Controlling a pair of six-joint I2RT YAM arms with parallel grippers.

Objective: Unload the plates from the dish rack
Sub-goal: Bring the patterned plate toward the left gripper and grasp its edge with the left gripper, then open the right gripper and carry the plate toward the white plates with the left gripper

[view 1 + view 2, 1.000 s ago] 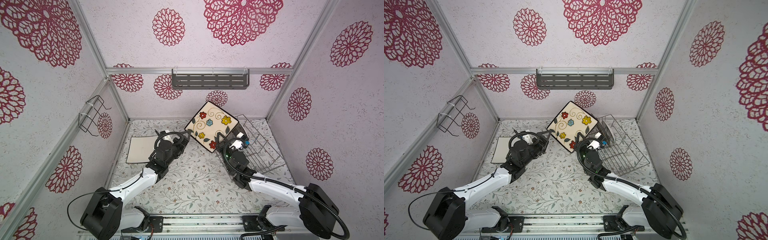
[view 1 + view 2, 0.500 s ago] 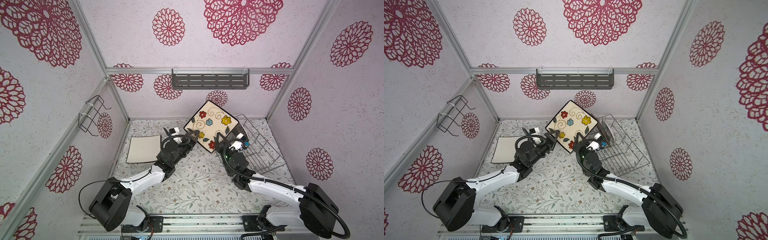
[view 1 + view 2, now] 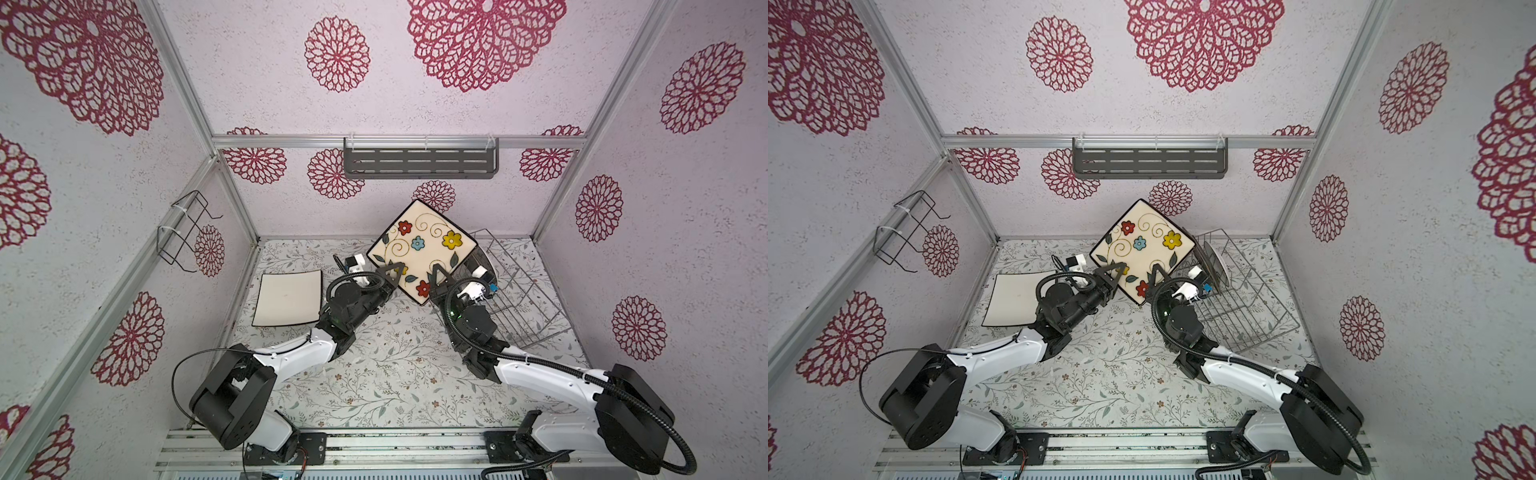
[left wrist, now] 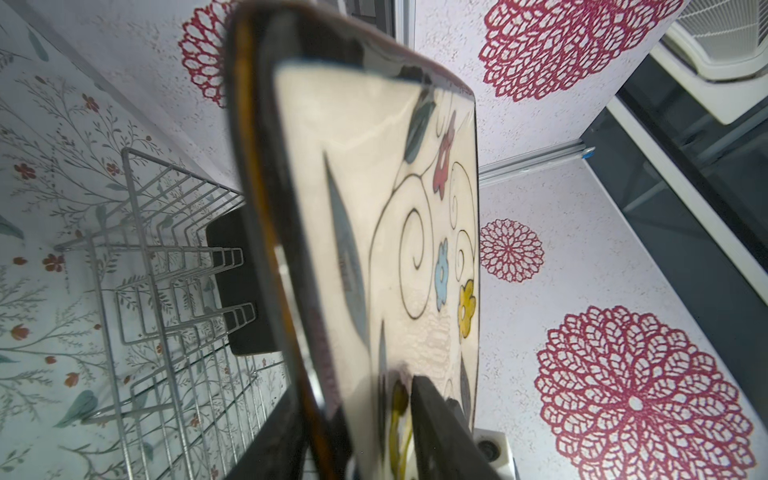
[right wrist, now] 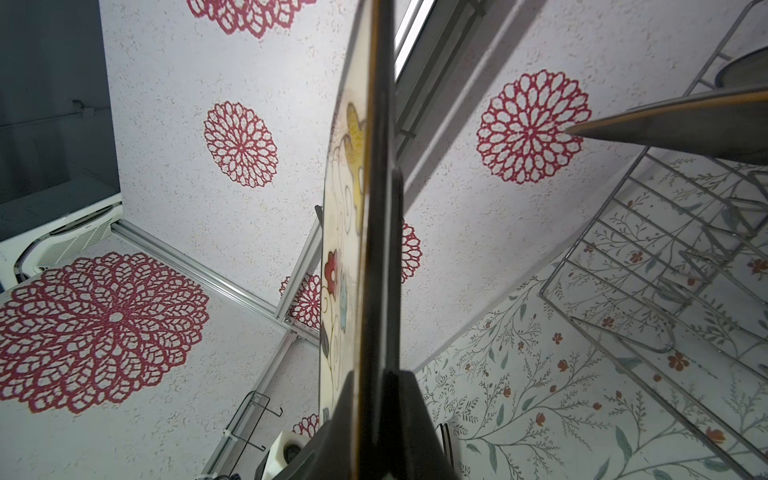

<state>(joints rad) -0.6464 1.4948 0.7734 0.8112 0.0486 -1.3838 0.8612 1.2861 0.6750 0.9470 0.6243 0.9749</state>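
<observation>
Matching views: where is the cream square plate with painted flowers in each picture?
Top view: cream square floral plate raised at centre back, beside the silver wire dish rack.
Top view: plate centre back too, rack on its right.
Left wrist: plate fills the middle, face showing, rack behind.
Right wrist: plate edge-on through the middle, rack beyond.
Shared landmark: the dish rack.

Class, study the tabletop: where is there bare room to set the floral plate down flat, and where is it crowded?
Widest free patch: the table front middle, between the two arms. A narrow strip lies between the white square plate and the back wall. Crowded: back right, where floral plate, left gripper, right gripper and dish rack bunch together.
</observation>
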